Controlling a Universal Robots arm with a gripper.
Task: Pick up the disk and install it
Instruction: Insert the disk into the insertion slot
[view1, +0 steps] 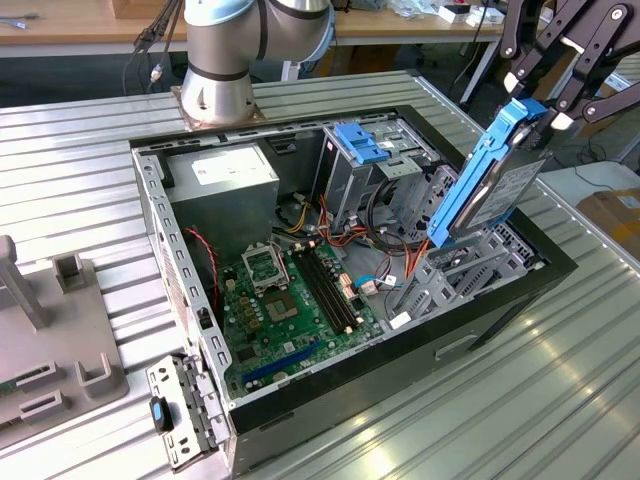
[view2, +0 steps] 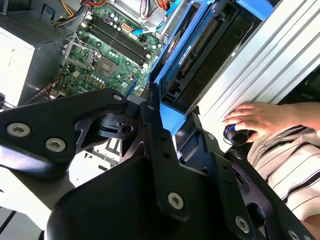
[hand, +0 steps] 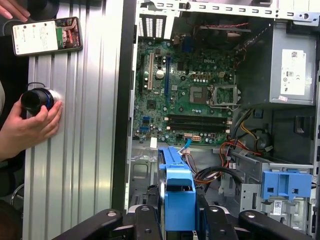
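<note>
Aloft, the disk (view1: 490, 185) is clamped by its upper end in the jaws, long axis steeply tilted. Its lower end hangs over the grey drive bay (view1: 450, 285).

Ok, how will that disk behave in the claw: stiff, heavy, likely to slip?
Probably stiff: the disk is a metal block in a blue plastic frame. Likely heavy for its size. The claw grips its upper end and it hangs tilted, so it may pivot if bumped.
</note>
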